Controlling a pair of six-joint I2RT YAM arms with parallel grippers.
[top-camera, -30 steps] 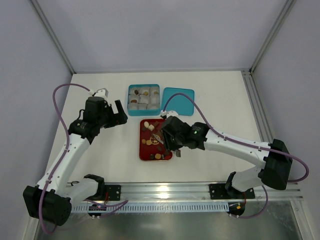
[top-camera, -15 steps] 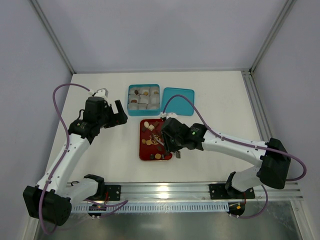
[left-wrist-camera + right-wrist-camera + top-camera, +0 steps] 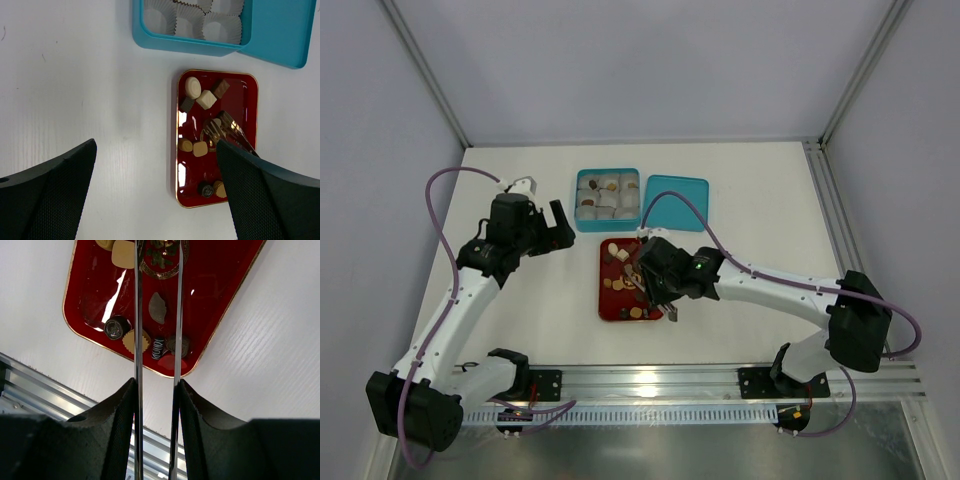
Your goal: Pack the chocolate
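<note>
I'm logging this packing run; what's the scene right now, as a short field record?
tray: red rectangular metal tray, loose chocolates inside
box: teal box of white paper cups, some filled
lid: teal lid beside the box
left tool: open, empty
right tool: closed on thin metal tongs, over the tray

The top camera looks down from high behind the near edge over the whole worktop (image 3: 750, 200), the left wrist view looks down from mid-height on the tray (image 3: 245, 105) and box (image 3: 185, 45), and the right wrist view sits close over the tray, which all three share.
</note>
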